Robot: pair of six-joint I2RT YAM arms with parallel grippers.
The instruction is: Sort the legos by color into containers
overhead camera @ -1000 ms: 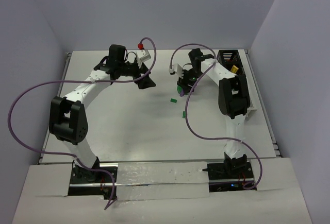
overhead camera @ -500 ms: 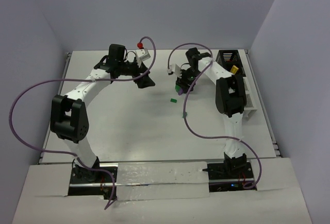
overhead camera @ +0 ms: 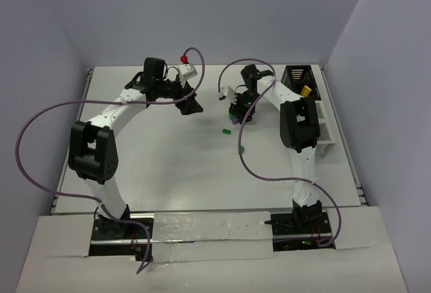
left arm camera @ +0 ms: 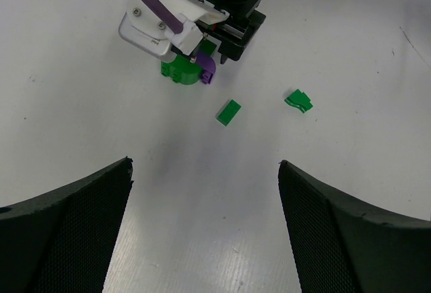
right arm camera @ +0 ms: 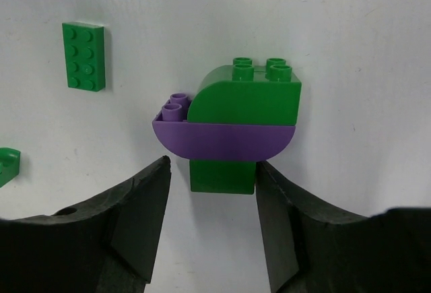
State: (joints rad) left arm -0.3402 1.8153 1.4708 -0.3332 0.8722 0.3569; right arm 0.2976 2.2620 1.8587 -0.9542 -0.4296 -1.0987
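A stack of legos (right arm camera: 229, 124), a purple rounded plate between two green blocks, lies on the table. It also shows in the left wrist view (left arm camera: 183, 71) and the top view (overhead camera: 236, 114). My right gripper (right arm camera: 212, 172) is open, with its fingers either side of the stack's lower green block and not gripping it. A flat green brick (right arm camera: 83, 56) (left arm camera: 228, 112) and another small green piece (left arm camera: 297, 100) (overhead camera: 240, 149) lie loose nearby. My left gripper (left arm camera: 205, 164) (overhead camera: 190, 106) is open and empty, left of the stack. The white rack (overhead camera: 324, 123) stands at the right.
The rack's black slatted section (overhead camera: 300, 76) at the far end holds a yellow piece (overhead camera: 306, 91). A small red piece (overhead camera: 182, 58) shows near the back wall by the left wrist. Purple cables loop over both arms.
My right arm has edged a little to the left and its gripper has settled lower around the stack. My left arm has hardly moved. The loose green pieces have stayed in place.
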